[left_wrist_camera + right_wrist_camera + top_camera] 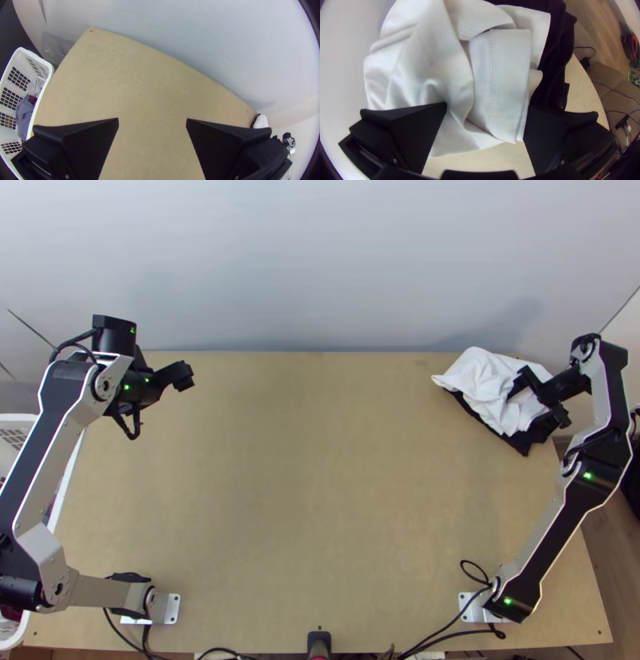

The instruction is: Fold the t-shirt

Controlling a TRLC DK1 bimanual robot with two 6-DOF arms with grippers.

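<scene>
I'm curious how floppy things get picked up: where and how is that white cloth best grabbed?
Probably by the stitched hem of the white cloth, pinched from above: it lies as a straight, flat band between the open fingers of the right end effector. The rest is bunched over dark cloth, so pinch shallowly.

Silver-grey links (554, 530), black joints (606, 473)
</scene>
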